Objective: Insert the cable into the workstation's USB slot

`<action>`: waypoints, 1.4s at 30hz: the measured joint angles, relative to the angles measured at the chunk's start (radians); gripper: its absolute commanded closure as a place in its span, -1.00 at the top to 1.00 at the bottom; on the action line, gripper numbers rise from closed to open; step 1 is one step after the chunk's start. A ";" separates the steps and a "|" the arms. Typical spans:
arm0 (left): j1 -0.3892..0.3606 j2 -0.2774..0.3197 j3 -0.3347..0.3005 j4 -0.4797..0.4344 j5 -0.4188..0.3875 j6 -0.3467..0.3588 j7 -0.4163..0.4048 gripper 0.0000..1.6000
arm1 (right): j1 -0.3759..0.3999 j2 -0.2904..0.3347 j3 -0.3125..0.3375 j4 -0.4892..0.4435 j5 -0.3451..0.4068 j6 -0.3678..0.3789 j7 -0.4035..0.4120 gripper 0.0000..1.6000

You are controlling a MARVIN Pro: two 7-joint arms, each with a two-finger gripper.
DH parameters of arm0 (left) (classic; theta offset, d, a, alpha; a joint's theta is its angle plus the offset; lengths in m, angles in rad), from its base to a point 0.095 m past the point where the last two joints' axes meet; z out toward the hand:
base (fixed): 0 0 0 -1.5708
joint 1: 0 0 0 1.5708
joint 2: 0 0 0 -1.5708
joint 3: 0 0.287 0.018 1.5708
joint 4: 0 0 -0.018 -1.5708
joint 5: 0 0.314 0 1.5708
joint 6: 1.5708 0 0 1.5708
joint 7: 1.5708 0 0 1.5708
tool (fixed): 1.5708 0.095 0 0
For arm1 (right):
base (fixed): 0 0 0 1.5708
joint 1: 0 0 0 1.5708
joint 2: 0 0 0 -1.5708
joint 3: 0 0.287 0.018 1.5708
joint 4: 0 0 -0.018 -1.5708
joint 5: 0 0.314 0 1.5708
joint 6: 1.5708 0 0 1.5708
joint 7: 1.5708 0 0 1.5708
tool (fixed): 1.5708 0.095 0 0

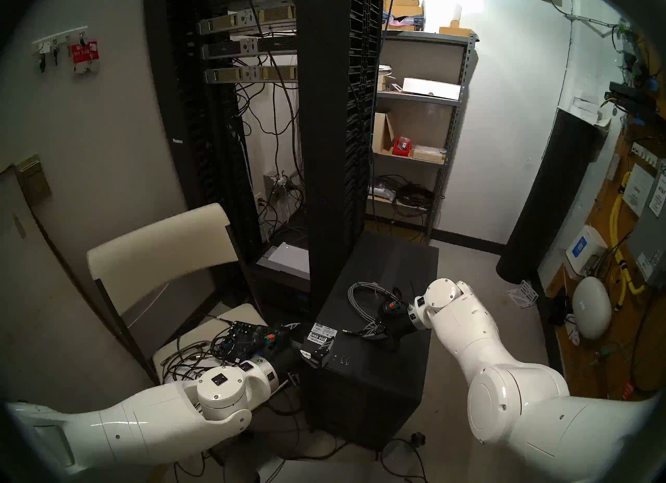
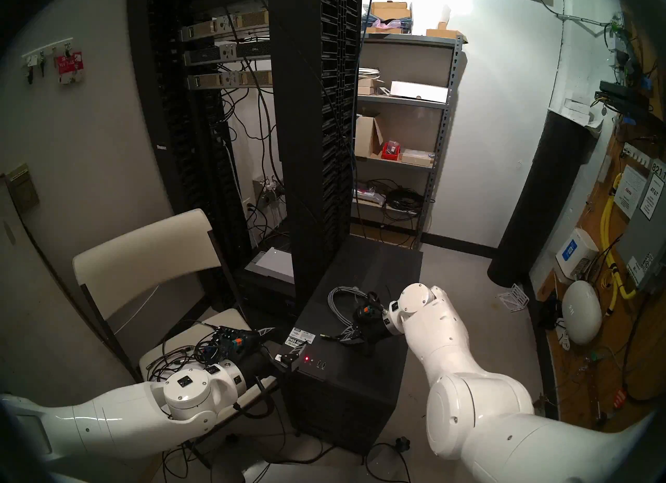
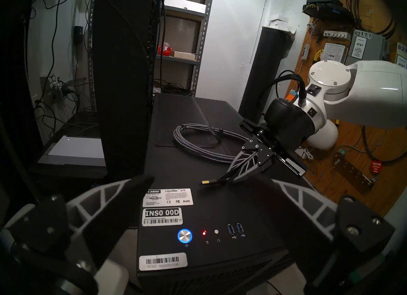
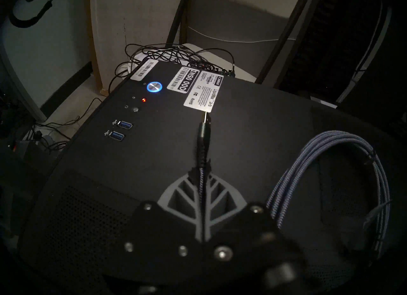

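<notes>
**Right claw pinches the cable on top of the workstation**

At the far left stands a folding chair (image 1: 158, 251) with a tangle of thin black wires (image 1: 187, 354) and a small audio box (image 1: 245, 334) on its seat. Just right of it, the left claw (image 1: 306, 341) reaches over the near left corner of the workstation (image 1: 378, 370), its two fingers spread wide apart with nothing between them. In the left wrist view those fingers frame the white barcode sticker (image 3: 162, 216), the blue-lit power button (image 3: 184, 235), a red light (image 3: 204, 233) and two blue USB slots (image 3: 235, 229) on the top's front edge.

Further right, the right claw (image 1: 371, 331) is tilted down toward the matte top, its fingers pressed together on the cable (image 3: 204, 142) a little behind the plug (image 3: 207, 182). The plug sticks out past the fingertips toward the stickers, well short of the slots. The rest of the grey braided cord lies in a loop on the workstation's top behind the claw. The tall black server rack (image 1: 324, 129) rises behind the workstation's left side.
</notes>
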 measured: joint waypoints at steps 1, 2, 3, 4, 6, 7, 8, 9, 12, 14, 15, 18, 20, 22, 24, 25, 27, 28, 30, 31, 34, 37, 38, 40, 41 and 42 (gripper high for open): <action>0.000 0.000 0.000 0.000 0.000 0.000 0.000 1.00 | -0.009 0.000 0.008 -0.009 0.007 0.000 0.005 -1.00; 0.000 0.000 0.000 0.000 0.000 0.000 0.000 1.00 | -0.014 0.000 0.014 -0.015 0.012 0.000 0.008 -1.00; 0.000 0.000 0.000 0.000 0.000 0.000 0.000 1.00 | -0.021 0.001 0.022 -0.021 0.018 -0.002 0.011 -1.00; 0.000 0.000 0.000 0.000 0.000 0.000 0.000 1.00 | -0.032 0.002 0.036 -0.030 0.030 -0.007 0.018 -1.00; 0.000 0.000 0.000 0.000 0.000 0.000 0.000 1.00 | -0.045 0.003 0.052 -0.040 0.045 -0.012 0.027 -1.00; 0.000 0.000 0.000 0.000 0.000 0.000 0.000 1.00 | -0.056 0.004 0.068 -0.049 0.062 -0.018 0.037 -1.00; 0.000 0.000 0.000 0.000 0.000 0.000 0.000 1.00 | -0.061 0.004 0.076 -0.054 0.072 -0.022 0.042 -1.00; 0.000 0.000 0.000 0.000 0.000 0.000 0.000 1.00 | -0.067 0.005 0.085 -0.058 0.081 -0.025 0.048 -1.00; 0.000 0.000 0.000 0.000 0.000 0.000 0.000 1.00 | -0.098 0.006 0.137 -0.084 0.141 -0.049 0.083 -1.00; 0.000 0.000 0.000 0.000 0.000 0.000 0.000 1.00 | -0.114 0.006 0.167 -0.096 0.179 -0.068 0.100 -1.00; 0.000 0.000 0.000 0.000 0.000 0.000 0.000 1.00 | -0.125 0.004 0.189 -0.103 0.208 -0.083 0.101 -1.00; 0.000 0.000 0.000 0.000 0.000 0.000 0.000 1.00 | -0.148 0.001 0.225 -0.117 0.262 -0.109 0.077 -1.00; 0.000 0.000 0.000 0.000 0.000 0.000 0.000 1.00 | -0.163 0.001 0.237 -0.127 0.297 -0.123 0.062 -1.00; 0.000 0.000 0.000 0.000 0.000 0.000 0.000 1.00 | -0.179 0.001 0.242 -0.138 0.335 -0.134 0.049 -1.00; 0.000 0.000 0.000 0.000 0.000 0.000 0.000 1.00 | -0.197 0.001 0.241 -0.151 0.375 -0.142 0.040 -1.00; 0.000 0.000 0.000 0.000 0.000 0.000 0.000 1.00 | -0.205 0.001 0.236 -0.157 0.392 -0.145 0.037 -1.00; 0.000 0.000 0.000 0.000 0.000 0.000 0.000 1.00 | -0.222 0.001 0.223 -0.168 0.429 -0.152 0.030 -1.00; 0.000 0.000 0.000 0.000 0.000 0.000 0.000 1.00 | -0.232 0.002 0.215 -0.172 0.450 -0.156 0.026 -1.00; 0.000 0.000 0.000 0.000 0.000 0.000 0.000 1.00 | -0.250 0.002 0.203 -0.178 0.488 -0.165 0.017 -1.00; 0.000 0.000 0.000 0.000 0.000 0.000 0.000 1.00 | -0.255 0.003 0.199 -0.180 0.498 -0.167 0.015 -1.00; 0.000 0.000 0.000 0.000 0.000 0.000 0.000 1.00 | -0.279 0.007 0.184 -0.188 0.542 -0.179 0.003 -1.00; 0.000 0.000 0.000 0.000 0.000 0.000 0.000 1.00 | -0.316 0.019 0.158 -0.207 0.608 -0.191 -0.010 -1.00; 0.000 0.000 0.000 0.000 0.000 0.000 0.000 1.00 | -0.330 0.025 0.147 -0.215 0.629 -0.193 -0.013 -1.00; 0.000 0.000 0.000 0.001 0.000 0.000 0.000 1.00 | -0.347 0.033 0.131 -0.228 0.654 -0.196 -0.016 -1.00; 0.000 0.000 0.000 0.001 0.000 0.000 0.000 1.00 | -0.352 0.035 0.126 -0.233 0.663 -0.196 -0.017 -1.00; 0.000 0.000 0.000 0.001 0.000 0.000 0.000 1.00 | -0.362 0.040 0.116 -0.242 0.679 -0.197 -0.018 -1.00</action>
